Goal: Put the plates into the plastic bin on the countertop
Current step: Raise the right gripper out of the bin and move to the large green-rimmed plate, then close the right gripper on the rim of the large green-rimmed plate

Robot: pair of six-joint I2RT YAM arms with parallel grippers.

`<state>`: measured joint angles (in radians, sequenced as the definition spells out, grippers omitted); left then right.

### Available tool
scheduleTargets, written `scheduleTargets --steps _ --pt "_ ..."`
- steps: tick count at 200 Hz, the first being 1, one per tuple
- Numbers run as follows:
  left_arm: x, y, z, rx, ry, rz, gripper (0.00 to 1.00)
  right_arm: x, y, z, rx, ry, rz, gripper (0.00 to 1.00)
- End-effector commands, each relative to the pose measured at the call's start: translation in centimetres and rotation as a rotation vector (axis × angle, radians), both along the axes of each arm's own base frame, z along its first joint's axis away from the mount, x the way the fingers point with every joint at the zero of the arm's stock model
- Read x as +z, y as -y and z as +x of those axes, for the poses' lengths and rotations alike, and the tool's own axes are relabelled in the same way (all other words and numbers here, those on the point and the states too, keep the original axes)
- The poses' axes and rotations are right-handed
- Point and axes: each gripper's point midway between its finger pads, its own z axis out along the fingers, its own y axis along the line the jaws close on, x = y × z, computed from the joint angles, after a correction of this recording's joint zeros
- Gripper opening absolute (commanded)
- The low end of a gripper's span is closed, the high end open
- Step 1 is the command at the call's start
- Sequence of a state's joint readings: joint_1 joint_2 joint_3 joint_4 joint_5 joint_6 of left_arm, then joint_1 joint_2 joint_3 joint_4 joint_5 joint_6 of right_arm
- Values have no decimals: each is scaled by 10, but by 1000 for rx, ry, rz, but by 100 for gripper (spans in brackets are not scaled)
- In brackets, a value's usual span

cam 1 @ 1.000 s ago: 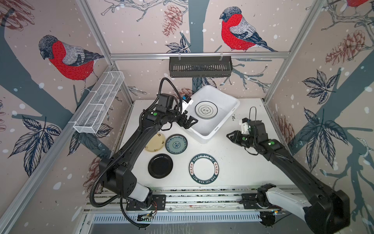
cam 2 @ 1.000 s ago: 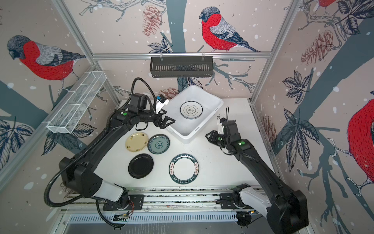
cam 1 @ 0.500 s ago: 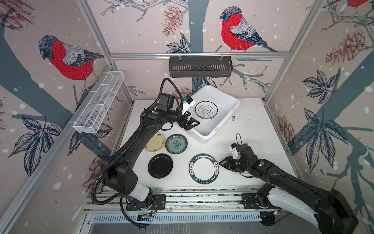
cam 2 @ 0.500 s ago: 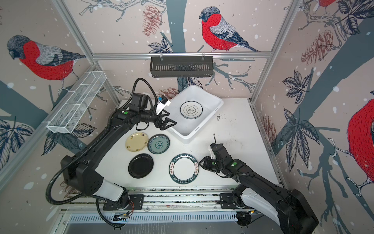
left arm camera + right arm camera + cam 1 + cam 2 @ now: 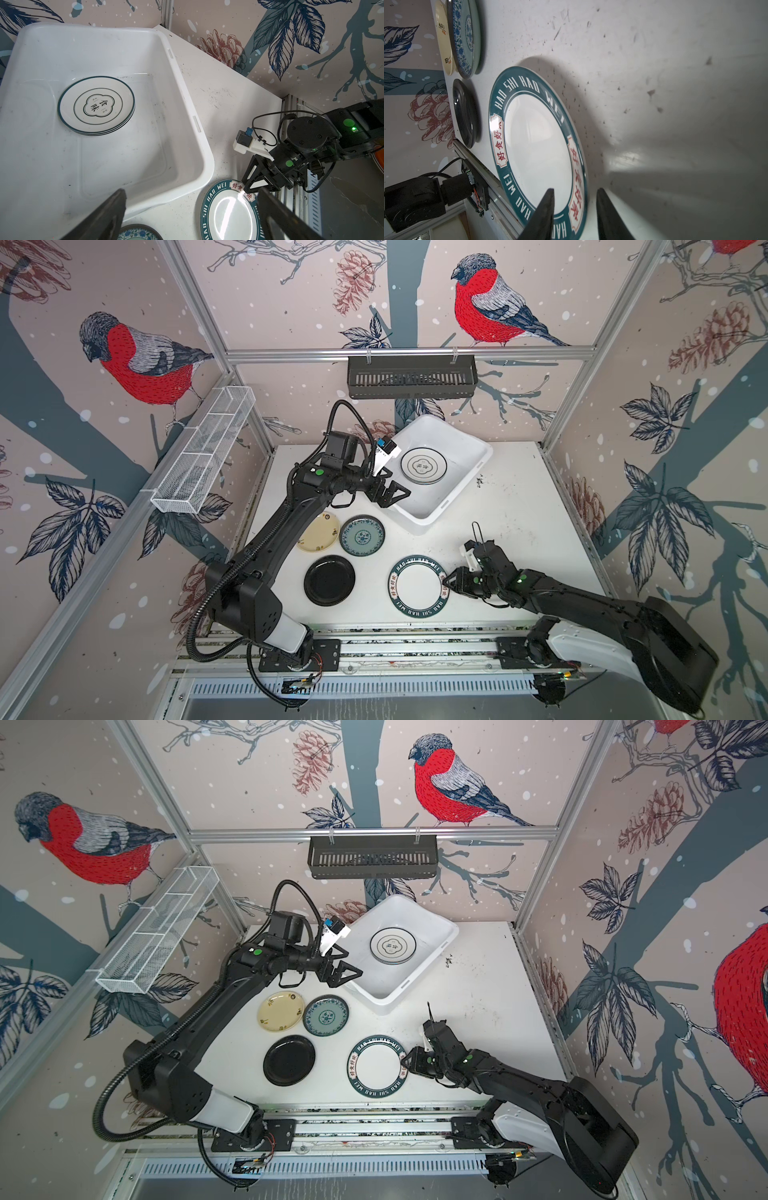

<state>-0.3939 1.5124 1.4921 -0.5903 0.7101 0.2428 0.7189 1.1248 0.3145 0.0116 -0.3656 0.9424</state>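
The white round plate with a dark teal lettered rim (image 5: 419,592) lies flat near the front edge of the white speckled countertop (image 5: 519,510). Its rim reads "HAO SHI HAO WEI" 2 times, with red Chinese characters in 2 cream panels. The right gripper (image 5: 448,583) sits low at this plate's right edge with its jaws narrowly parted, straddling the rim. In the right wrist view 1 finger (image 5: 542,214) is over the plate's face and the other is on the table side, with a gap on each side.

Just left, and apart from it, lies the plain black round plate (image 5: 329,580). Behind these, the teal patterned round plate (image 5: 362,535) and the cream-yellow round plate (image 5: 318,532) lie side by side; the cream one's small marks are unreadable.

Farther back, the large white rectangular plastic bin (image 5: 424,502) sits skewed. The left gripper (image 5: 397,495) hangs over its near-left rim, jaws wide, holding nothing. Inside, toward the far side, the white round plate with a dark emblem (image 5: 424,465) tops a small stack and reads "食味". The bin's near floor is bare. The countertop right of the bin is open up to the wall.

The black slotted rack (image 5: 411,377) and the white wire mesh tray (image 5: 203,452) hang on the walls.
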Motion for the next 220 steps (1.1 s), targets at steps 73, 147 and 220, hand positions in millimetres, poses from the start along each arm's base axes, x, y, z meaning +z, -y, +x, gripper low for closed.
scheduleTargets --steps 73,147,220 --pt "3 0 -8 -20 3 -9 97 -16 -5 10 -31 -10 -38 29" --pt "2 -2 -9 -16 6 -5 97 -51 14 3 -77 -82 -157 13" --pt "3 -1 -8 -15 7 -7 97 -37 12 8 -82 -39 -107 3"
